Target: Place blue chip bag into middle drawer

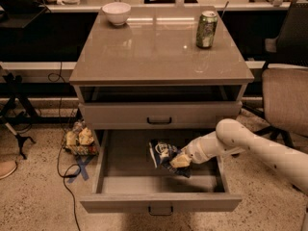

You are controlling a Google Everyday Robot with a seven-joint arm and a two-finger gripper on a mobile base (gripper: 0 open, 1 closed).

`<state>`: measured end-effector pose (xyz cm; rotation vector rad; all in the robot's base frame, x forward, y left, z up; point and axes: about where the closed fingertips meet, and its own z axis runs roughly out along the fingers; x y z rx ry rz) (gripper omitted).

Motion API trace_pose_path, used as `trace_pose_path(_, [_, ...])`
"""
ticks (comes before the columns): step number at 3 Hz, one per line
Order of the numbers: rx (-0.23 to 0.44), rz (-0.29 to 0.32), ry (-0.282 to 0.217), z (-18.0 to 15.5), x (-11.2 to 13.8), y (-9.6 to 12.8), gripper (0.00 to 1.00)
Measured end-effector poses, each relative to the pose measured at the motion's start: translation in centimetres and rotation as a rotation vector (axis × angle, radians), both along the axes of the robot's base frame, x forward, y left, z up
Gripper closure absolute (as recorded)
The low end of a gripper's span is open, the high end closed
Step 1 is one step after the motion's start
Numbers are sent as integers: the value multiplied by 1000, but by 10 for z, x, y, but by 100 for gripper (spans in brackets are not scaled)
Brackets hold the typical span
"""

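The middle drawer (159, 202) is pulled wide open at the bottom of the grey cabinet, its small black handle on the front. The blue chip bag (161, 153), crumpled dark-blue foil with white patches, hangs inside the drawer's opening, right of its middle. My gripper (179, 161) reaches in from the right on a white arm and is shut on the bag's right end. The bag is just above the drawer floor; I cannot tell if it touches it.
A closed drawer front (159, 115) sits above the open one. On the cabinet top stand a green soda can (206, 29) and a white bowl (116, 12). A chair (284, 100) is at the right, and cables and a snack bag (79, 138) lie on the floor left.
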<state>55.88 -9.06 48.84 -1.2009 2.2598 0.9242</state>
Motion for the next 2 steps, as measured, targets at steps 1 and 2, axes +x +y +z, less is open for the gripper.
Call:
trace_pose_path(1, [59,-38,-30,-17,6,31,78])
trace_pose_path(2, [83,-54,-39,-26,10,45,55])
